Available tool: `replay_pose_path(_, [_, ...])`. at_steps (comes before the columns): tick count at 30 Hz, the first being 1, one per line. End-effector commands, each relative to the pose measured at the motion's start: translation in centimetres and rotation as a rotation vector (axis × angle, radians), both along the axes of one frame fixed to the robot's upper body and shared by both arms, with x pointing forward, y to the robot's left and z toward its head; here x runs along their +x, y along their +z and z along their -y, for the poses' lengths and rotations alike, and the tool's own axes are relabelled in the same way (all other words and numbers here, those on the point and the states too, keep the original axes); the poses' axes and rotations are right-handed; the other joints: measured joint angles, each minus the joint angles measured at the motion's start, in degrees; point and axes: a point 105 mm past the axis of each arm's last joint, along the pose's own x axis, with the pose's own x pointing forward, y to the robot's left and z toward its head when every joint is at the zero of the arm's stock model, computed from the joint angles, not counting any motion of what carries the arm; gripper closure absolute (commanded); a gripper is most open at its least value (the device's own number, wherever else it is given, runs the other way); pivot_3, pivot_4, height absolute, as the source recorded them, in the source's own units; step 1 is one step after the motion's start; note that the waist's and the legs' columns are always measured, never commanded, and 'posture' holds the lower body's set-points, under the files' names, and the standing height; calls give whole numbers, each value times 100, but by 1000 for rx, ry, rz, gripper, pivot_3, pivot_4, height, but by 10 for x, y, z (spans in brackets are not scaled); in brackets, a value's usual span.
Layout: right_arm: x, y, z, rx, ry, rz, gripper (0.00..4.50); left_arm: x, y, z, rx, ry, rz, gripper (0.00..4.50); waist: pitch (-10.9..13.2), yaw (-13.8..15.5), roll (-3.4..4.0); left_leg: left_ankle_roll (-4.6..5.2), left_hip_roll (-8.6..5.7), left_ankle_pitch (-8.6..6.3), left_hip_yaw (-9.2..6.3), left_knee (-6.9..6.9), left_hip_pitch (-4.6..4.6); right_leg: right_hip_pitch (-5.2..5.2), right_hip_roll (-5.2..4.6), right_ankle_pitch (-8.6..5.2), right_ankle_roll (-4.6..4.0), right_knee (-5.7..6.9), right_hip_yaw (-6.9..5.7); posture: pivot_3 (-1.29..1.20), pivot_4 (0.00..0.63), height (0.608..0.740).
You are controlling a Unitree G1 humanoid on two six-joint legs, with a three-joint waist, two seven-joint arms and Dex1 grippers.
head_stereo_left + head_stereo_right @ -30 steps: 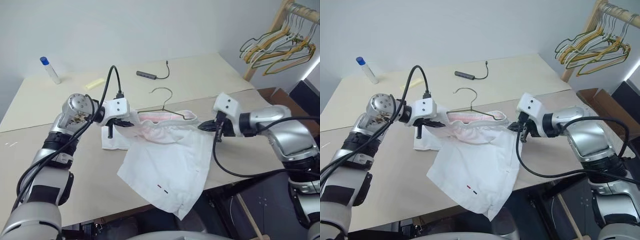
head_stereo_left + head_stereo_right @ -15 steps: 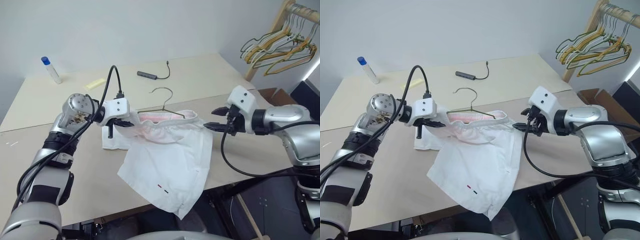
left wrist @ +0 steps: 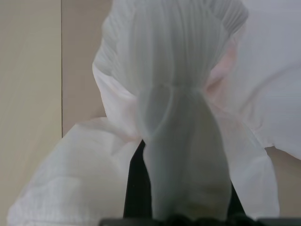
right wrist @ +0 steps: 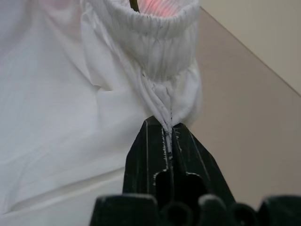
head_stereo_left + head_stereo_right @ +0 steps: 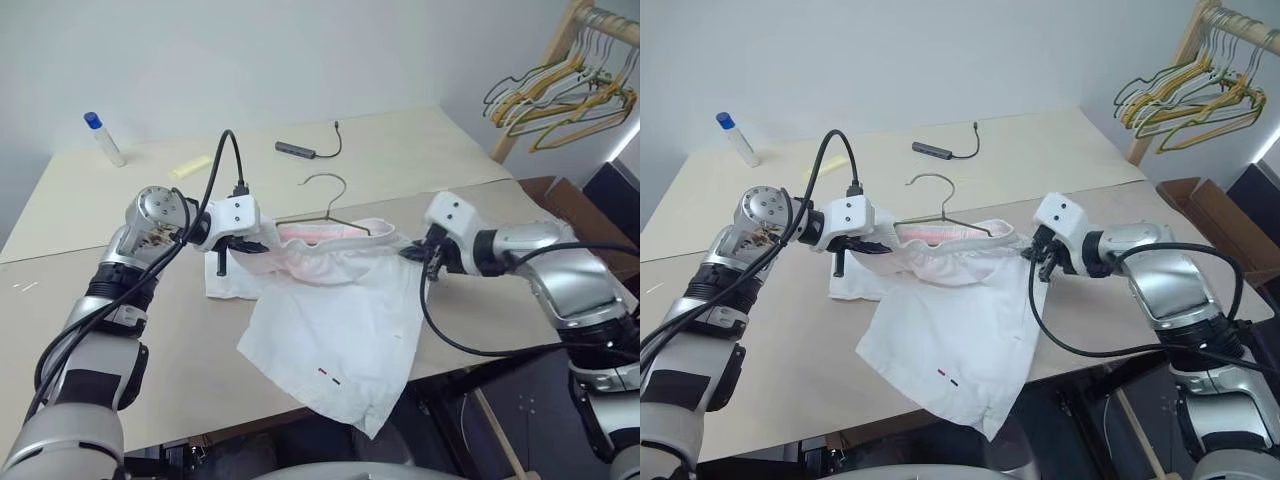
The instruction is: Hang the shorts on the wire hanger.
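The shorts (image 5: 335, 320) hang stretched between the two grippers above the table (image 5: 420, 150): the left gripper (image 5: 250, 243) has its fingers (image 3: 136, 188) clamped on one end of the elastic waistband, cloth bunched over them, and the right gripper (image 5: 418, 255) has its fingers (image 4: 150, 160) pressed together on a pinch of the waistband's other end. The wire hanger (image 5: 335, 205) sits inside the open waistband, between the two sets of fingertips, its hook rising above the cloth. Below the fingers, the rest of the shorts drapes down onto the table and over its near edge.
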Motion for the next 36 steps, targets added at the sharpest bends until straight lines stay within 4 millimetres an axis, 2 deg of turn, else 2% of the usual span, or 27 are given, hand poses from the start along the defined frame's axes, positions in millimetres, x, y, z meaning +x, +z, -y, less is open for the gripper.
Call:
replay_pose_path(1, [-5, 19, 3, 14, 0, 60, 4494, 4, 14, -4, -19, 16, 49, 4500, 0, 18, 0, 0, 0, 0, 0, 0, 1, 0, 0, 0, 0, 0, 0, -204, 0, 740])
replay_pose_path(6, [-3, 22, 11, 12, -46, 91, 4494, 6, 14, -3, -16, 21, 47, 4500, 0, 53, 0, 0, 0, 0, 1, 1, 1, 0, 1, 0, 0, 0, 1, -213, 0, 740])
replay_pose_path(8, [-4, 28, 6, 21, -39, 132, 4494, 7, 12, -3, -18, 28, 43, 4500, 0, 54, 0, 0, 0, 0, 1, 1, 0, 0, 1, 0, 0, 0, 0, -223, 0, 740])
replay_pose_path(12, [-18, 31, -10, -15, 34, 178, 4494, 10, 9, 2, -50, 61, 21, 4500, 0, 55, 0, 0, 1, 0, 1, 0, 0, 0, 1, 0, 0, 0, 0, -230, 0, 740])
replay_pose_path(15, [-28, 22, -25, -55, 85, 185, 4494, 11, 15, 13, -129, 70, -17, 4500, 0, 57, 0, 0, 0, 0, 1, 4, -2, 1, 0, -1, 1, -1, 1, -234, 0, 740])
replay_pose_path(18, [-30, 6, -31, -131, 109, 199, 4494, 11, 19, 20, -168, 75, -41, 4500, 0, 53, 0, 0, 0, 0, 1, 4, -2, 0, 1, -2, 3, -1, 0, -239, 0, 740])
replay_pose_path(21, [-24, -7, -33, -188, 90, 215, 4494, 12, 21, 21, -168, 73, -33, 4500, 0, 46, 0, 0, 0, 0, 2, 4, -2, 0, 1, -2, 3, -1, 0, -239, 0, 740])
replay_pose_path(24, [-11, -4, -26, -210, 17, 255, 4494, 9, 24, 21, -181, 51, -39, 4500, 0, 25, 0, 0, 0, 0, 3, 4, 0, 0, 2, -2, 3, 0, 1, -238, 0, 740])
replay_pose_path(25, [-9, -2, -24, -210, 8, 263, 3998, 8, 24, 21, -177, 45, -41, 4500, 0, 27, 0, 0, 0, 0, 2, 4, 0, 0, 2, -2, 3, 1, 1, -238, 0, 740])
replay_pose_path(26, [-8, 1, -22, -208, 1, 268, 3794, 6, 24, 20, -170, 38, -45, 4500, 0, 27, 0, 0, 0, 0, 2, 3, 1, 0, 2, -2, 3, 1, 1, -237, 0, 740])
replay_pose_path(29, [-9, 10, -15, -203, -6, 272, 2762, 2, 22, 16, -153, 23, -56, 4500, 0, 30, 0, 0, 0, 0, 2, 2, -1, 0, 1, -2, 3, -1, 1, -233, 0, 740])
replay_pose_path(36, [-38, 56, -7, -9, 156, 164, 275, -2, 21, 6, -103, 10, -70, 4500, 0, 52, 0, 0, 0, 0, 1, 3, 0, 3, 1, -2, 3, -3, 0, -226, 0, 740])
